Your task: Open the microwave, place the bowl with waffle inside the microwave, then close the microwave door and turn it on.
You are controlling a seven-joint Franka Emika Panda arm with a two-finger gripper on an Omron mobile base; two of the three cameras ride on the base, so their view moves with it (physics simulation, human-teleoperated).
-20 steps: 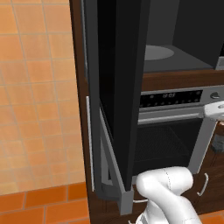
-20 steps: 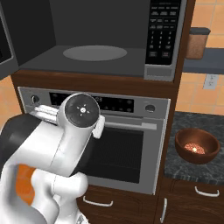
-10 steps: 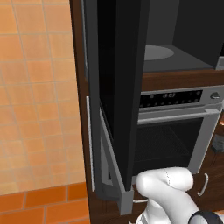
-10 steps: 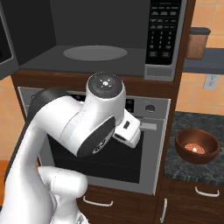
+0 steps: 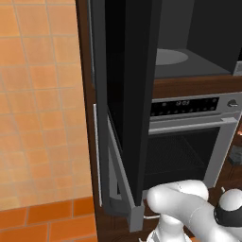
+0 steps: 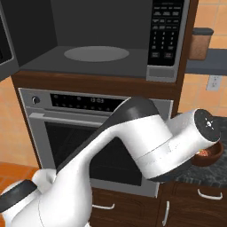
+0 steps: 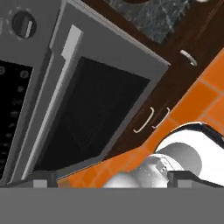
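The microwave (image 6: 102, 66) stands open, its round grey turntable (image 6: 95, 53) bare inside the dark cavity (image 5: 189, 52). Its black glass door (image 5: 127, 94) is swung wide to the left. The reddish-brown bowl (image 6: 215, 153) sits on the dark counter at the right; my white arm covers most of it, but some of its reddish contents still show. In the hand view my gripper (image 7: 111, 179) is open, the two dark fingertips (image 7: 40, 177) far apart with nothing between them. It looks down the oven front at the orange floor.
The oven (image 6: 66, 133) with its bar handle (image 7: 52, 100) and knob (image 7: 22, 25) sits under the microwave. The keypad (image 6: 166, 35) is right of the cavity. A brown jar (image 6: 201, 42) stands on a shelf. Cabinet handles (image 7: 146, 120) lie below the dark counter (image 7: 148, 17).
My arm has swung from left to right across the oven front, and its wrist now covers most of the bowl. The microwave door and bowl have stayed put.
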